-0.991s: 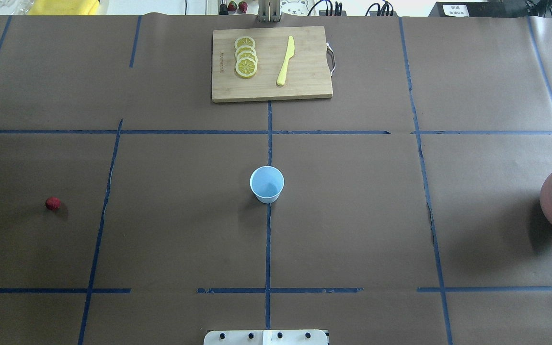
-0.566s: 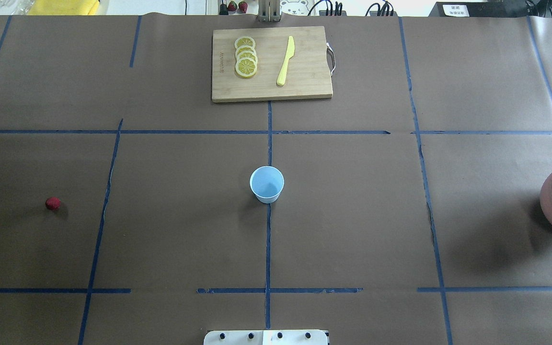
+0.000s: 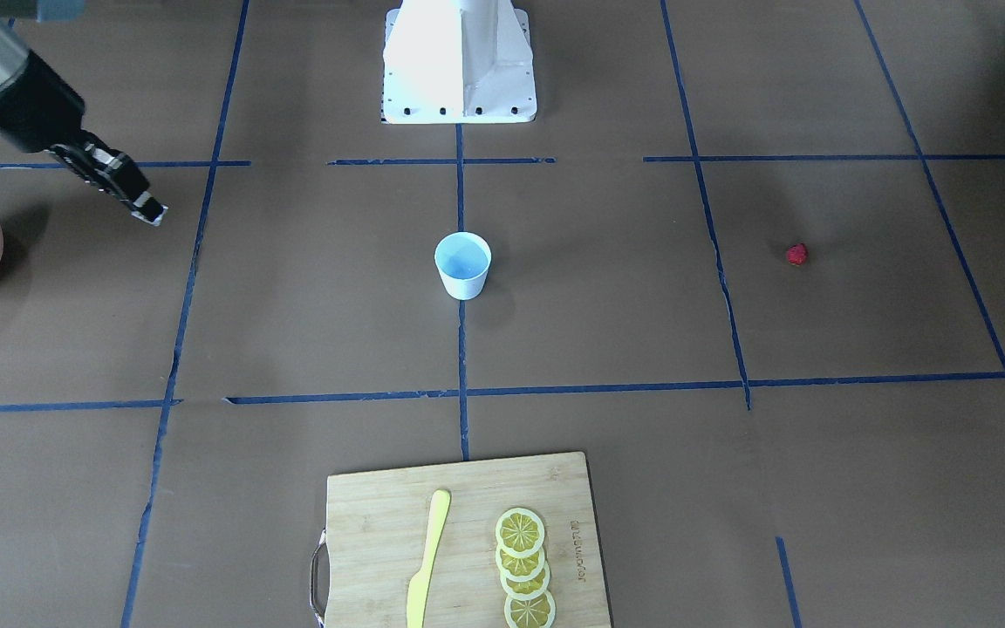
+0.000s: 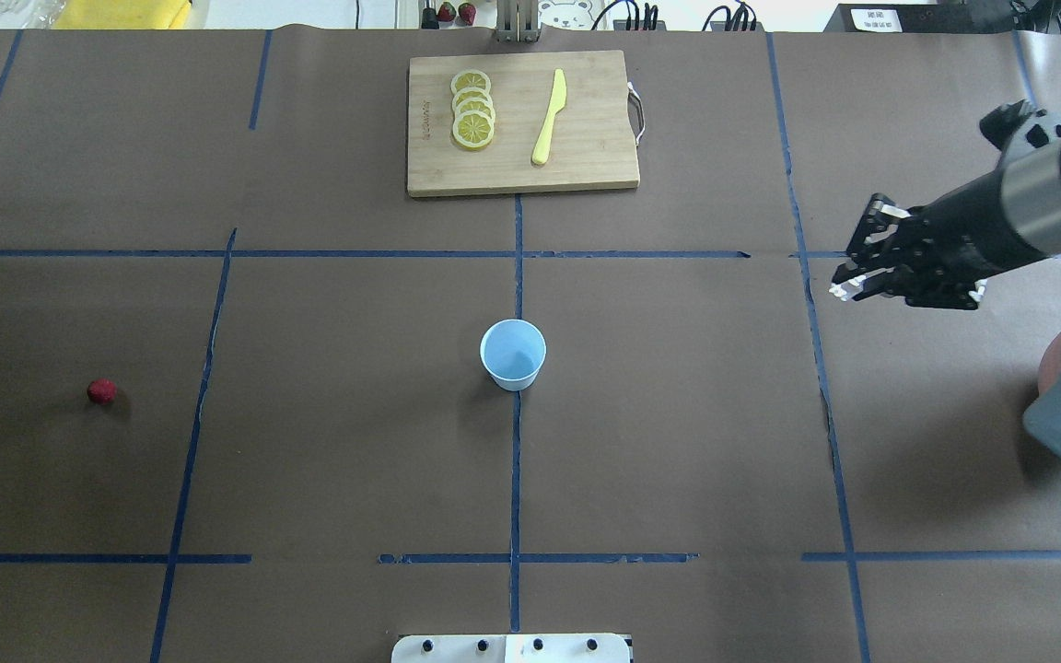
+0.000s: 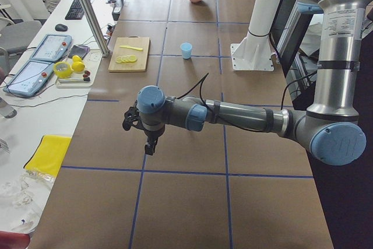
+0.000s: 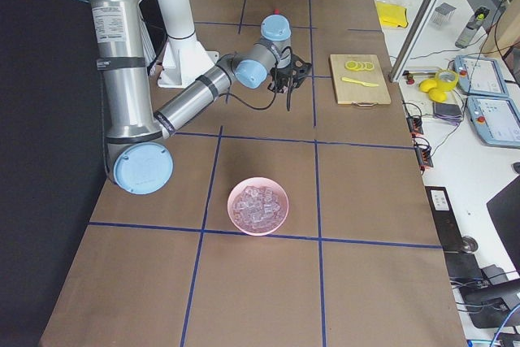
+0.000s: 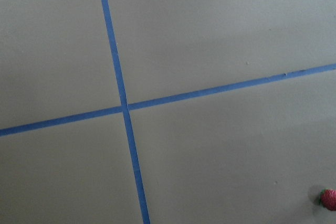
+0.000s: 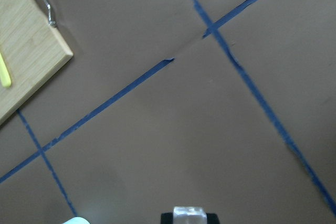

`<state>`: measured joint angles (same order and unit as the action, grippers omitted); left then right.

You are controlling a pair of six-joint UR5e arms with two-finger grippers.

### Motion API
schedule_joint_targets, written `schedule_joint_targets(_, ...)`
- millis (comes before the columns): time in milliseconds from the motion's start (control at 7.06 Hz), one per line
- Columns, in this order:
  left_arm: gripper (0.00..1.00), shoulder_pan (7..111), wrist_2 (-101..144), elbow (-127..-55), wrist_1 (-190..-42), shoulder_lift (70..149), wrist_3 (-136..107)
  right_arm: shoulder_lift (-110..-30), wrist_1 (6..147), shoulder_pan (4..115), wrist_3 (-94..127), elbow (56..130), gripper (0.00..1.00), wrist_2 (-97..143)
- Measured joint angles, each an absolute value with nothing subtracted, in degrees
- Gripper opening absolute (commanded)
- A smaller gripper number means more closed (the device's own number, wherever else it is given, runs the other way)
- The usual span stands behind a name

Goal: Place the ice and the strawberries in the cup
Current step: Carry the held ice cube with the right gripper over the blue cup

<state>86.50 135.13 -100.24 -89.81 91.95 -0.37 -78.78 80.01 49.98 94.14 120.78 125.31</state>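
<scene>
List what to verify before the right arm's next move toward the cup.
1. Right gripper holding an ice cube: ok. The right wrist view shows a clear cube pinched at its tips.
2. Cup upright, mouth open: ok. It looks empty.
3. Way from right gripper to cup: ok. The overhead view shows only bare table between them.
4. Strawberry free to pick: ok. It lies alone on the robot's left, apart from the cup.
5. Left gripper open for the berry: cannot tell. It shows only in a side view.
</scene>
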Motion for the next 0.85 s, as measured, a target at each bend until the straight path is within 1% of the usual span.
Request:
schedule_joint_targets(283, 1.00, 85.9, 132.0, -106.7, -83.2, 90.6, -0.7, -64.3, 91.0, 40.1, 100.0, 117.1, 0.03, 115.6)
schedule_joint_targets(566, 1.00, 85.2, 132.1, -108.7, -82.8, 89.3, -1.1, -53.1, 94.3, 33.4, 104.9, 109.1, 0.03, 110.1)
schedule_joint_targets(850, 1.00, 83.1, 132.7, -109.1, -84.8, 89.1, -1.0, -48.2, 92.9, 30.2, 107.2, 103.1, 0.03, 106.5)
